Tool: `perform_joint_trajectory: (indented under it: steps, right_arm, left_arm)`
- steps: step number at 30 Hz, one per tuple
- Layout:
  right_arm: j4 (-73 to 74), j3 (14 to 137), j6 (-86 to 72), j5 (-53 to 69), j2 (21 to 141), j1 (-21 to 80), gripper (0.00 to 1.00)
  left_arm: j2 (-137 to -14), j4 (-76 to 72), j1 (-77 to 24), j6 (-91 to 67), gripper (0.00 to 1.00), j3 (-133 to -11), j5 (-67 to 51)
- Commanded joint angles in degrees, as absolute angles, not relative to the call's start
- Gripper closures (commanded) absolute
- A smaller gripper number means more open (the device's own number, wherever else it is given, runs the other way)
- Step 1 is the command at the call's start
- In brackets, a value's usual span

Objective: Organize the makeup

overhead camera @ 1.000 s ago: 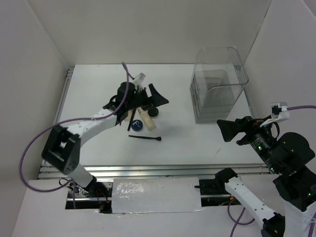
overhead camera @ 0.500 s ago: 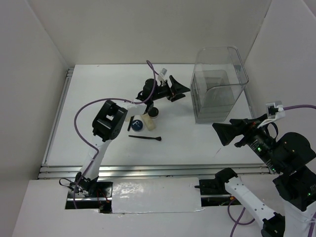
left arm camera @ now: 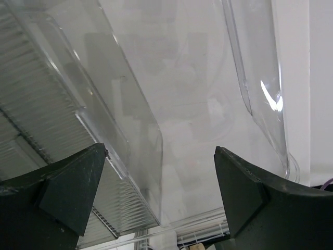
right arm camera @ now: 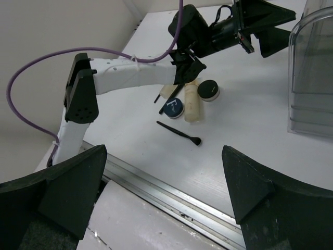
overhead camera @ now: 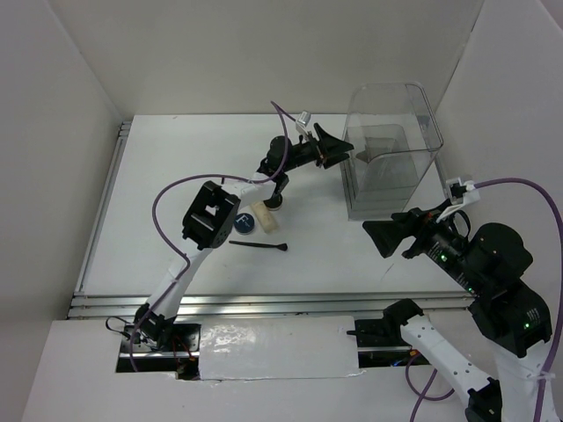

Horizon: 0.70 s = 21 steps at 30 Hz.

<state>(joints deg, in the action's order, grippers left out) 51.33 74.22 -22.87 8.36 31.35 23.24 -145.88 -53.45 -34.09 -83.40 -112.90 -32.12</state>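
The makeup lies in a small cluster left of the table's centre: a dark-blue compact (overhead camera: 244,223), a beige tube (overhead camera: 261,217), a black compact (overhead camera: 274,200) and a thin black brush (overhead camera: 259,245). The right wrist view shows the blue compact (right arm camera: 173,108), two beige tubes (right arm camera: 192,101), the black compact (right arm camera: 209,89), the brush (right arm camera: 179,133) and a black pencil (right arm camera: 165,100). My left gripper (overhead camera: 339,149) is open and empty, raised at the clear box's (overhead camera: 387,163) left wall (left arm camera: 130,104). My right gripper (overhead camera: 383,237) is open and empty, in front of the box.
The tall clear plastic box stands at the back right, also at the right wrist view's right edge (right arm camera: 315,78). White walls enclose the table. A metal rail (overhead camera: 264,303) runs along the near edge. The left arm's purple cable (overhead camera: 171,189) loops above the makeup.
My left gripper has swung right from above the makeup cluster to the clear box, staying open and empty. My right gripper has shifted slightly left.
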Motion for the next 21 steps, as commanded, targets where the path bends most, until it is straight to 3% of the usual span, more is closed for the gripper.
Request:
perform_joint_trajectory:
  steps: [1,10,21]
  right_arm:
    - [47.1,74.6,-22.5,9.0,31.3,23.1,0.0]
    - [47.5,75.8,-22.6,9.2,30.9,23.0,0.0]
    - [47.4,75.0,-22.5,8.3,30.8,23.0,0.0]
  left_arm:
    - [-147.7,-55.0,-34.5,-83.5,0.01,-115.9,-31.2]
    - [-144.5,-51.9,-34.6,-79.8,0.0,-111.4,-28.5]
    - [-149.5,-55.3,-35.8,-83.8,0.01,-119.8,-29.4]
